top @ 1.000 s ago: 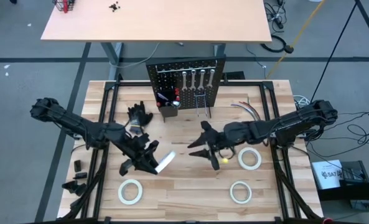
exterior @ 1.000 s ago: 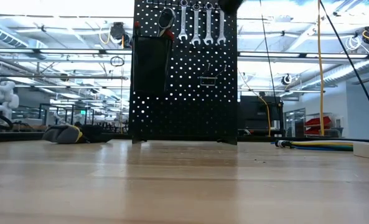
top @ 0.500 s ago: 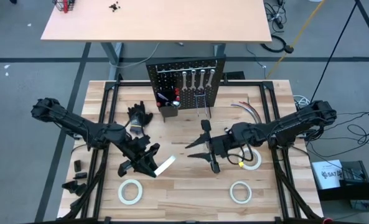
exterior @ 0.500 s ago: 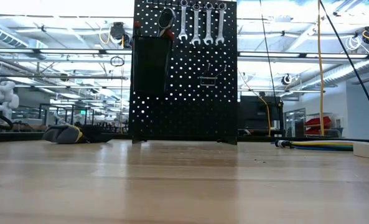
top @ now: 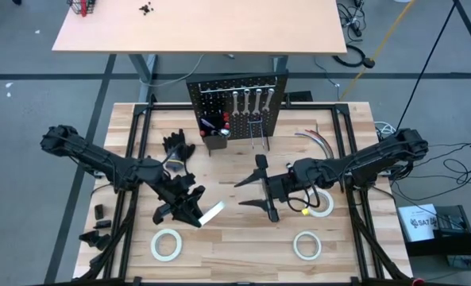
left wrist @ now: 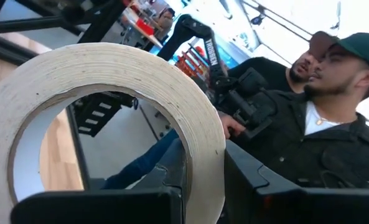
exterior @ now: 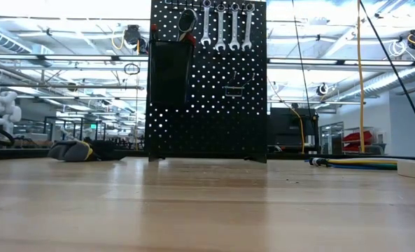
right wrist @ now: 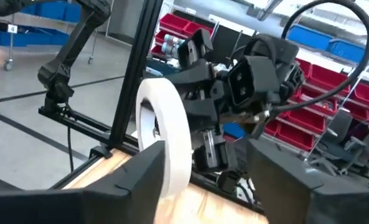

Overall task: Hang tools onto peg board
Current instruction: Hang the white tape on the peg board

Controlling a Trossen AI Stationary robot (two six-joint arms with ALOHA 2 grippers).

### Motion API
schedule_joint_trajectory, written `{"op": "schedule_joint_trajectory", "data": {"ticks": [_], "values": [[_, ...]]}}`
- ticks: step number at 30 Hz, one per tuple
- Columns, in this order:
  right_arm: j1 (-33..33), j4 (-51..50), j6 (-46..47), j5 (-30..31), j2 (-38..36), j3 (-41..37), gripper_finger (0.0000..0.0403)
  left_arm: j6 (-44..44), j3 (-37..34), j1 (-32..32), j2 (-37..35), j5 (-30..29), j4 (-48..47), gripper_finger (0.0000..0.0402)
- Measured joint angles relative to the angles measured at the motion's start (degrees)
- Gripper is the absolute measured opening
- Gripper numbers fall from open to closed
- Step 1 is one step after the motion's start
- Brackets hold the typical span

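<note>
White tape roll [top: 212, 211] held by left fingers [top: 189, 208]; right fingers [top: 255, 184] spread, empty.

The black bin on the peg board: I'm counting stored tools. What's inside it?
Inside the bin on the peg board, black and red screwdriver handles stick up. Its walls hide their shafts and anything lower.

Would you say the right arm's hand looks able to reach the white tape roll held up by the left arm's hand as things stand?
Probably yes. The right hand stands open, facing the white tape roll gripped on edge by the left hand, and only bare wooden tabletop lies between them; nothing visibly blocks the approach.
</note>
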Motion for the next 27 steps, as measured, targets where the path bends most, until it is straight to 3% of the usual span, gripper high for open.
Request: {"op": "schedule_joint_trajectory", "data": {"ticks": [7, 27], "values": [[-0.1, 0.2, 2.9, -0.2, 0.3, 0.0, 0.0258, -0.5, 0.0, 0.0, 0.0, 0.0, 6.1, 0.0056], [-0.1, 1.1, 6.9, -2.3, 0.3, 0.0, 0.0257, -0.9, 0.0, -0.1, 0.0, -1.5, 7.5, 0.0056]]}}
